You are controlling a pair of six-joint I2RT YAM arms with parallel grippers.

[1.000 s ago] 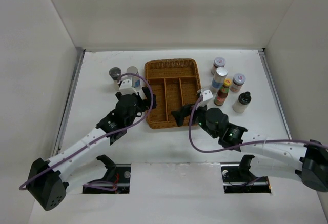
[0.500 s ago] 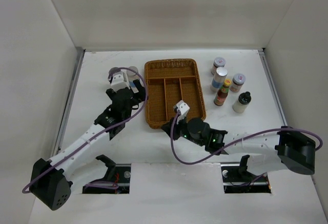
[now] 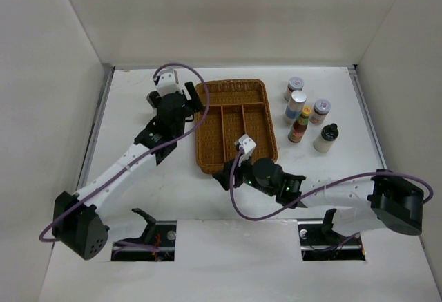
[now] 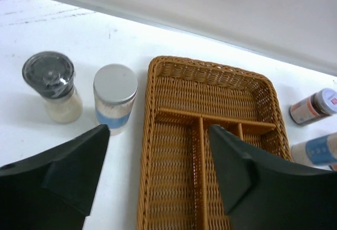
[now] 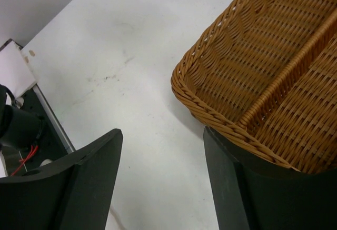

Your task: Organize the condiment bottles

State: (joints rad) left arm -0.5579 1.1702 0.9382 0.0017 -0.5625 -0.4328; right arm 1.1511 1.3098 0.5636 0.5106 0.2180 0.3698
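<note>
I can read no brand on any bottle: the silver-capped shaker (image 4: 115,97) carries only a blue band, the dark-capped grinder (image 4: 51,85) beside it shows pale grains, and the red-labelled jar (image 4: 315,106) across the wicker tray (image 4: 146,135) has a white mark too small to make out. The first two stand upright on the tabletop (image 3: 128,88) just left of the tray. The red yellow-capped sauce bottle (image 3: 300,125), the black-capped white bottle (image 3: 327,138) and a white-capped jar (image 3: 320,110) stand clustered to its right. My left gripper (image 4: 158,172) hovers released over the tray's left side, holding nothing. The right gripper (image 5: 160,151) is likewise spread and empty at the tray's near-left corner. Since half a second ago the left arm has reached farther back, now hiding the silver-capped shaker from the top camera, while the right arm has barely shifted.
</note>
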